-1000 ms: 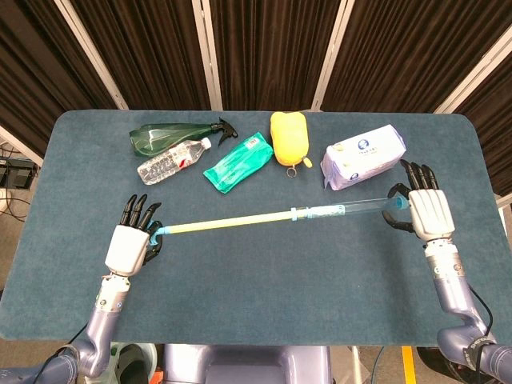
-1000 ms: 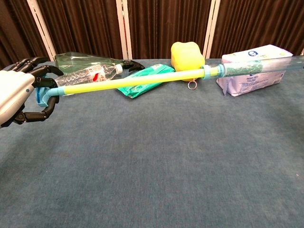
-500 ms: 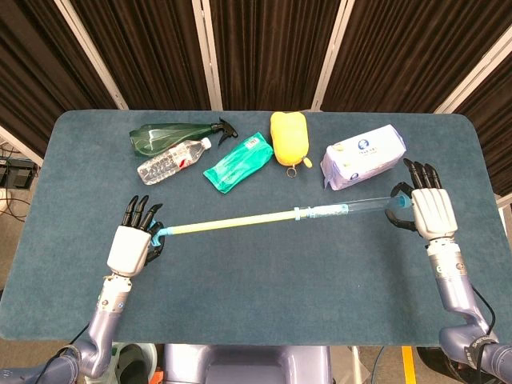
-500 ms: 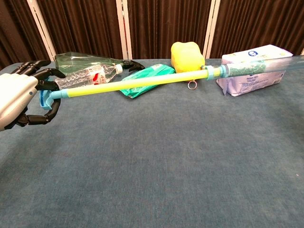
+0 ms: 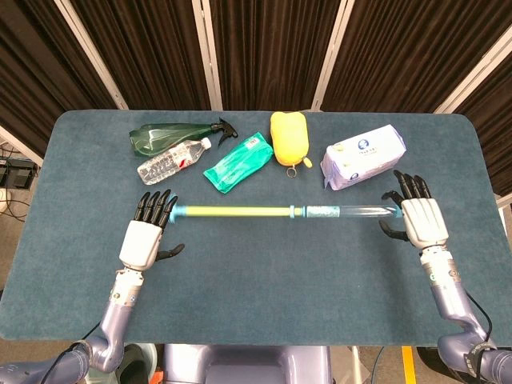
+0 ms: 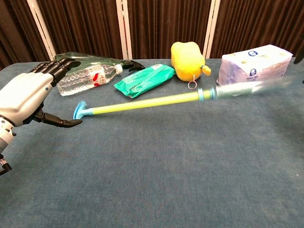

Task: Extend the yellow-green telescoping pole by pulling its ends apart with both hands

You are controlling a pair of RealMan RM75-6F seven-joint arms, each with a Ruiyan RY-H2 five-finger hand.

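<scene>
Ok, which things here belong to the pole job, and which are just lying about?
Job: pole, left hand, right hand.

Lying about: spray bottle, water bottle, green pouch, yellow toy, tissue pack.

Robot lab or test booth, blue-carpeted table, dark pleated curtains with white frame poles behind
</scene>
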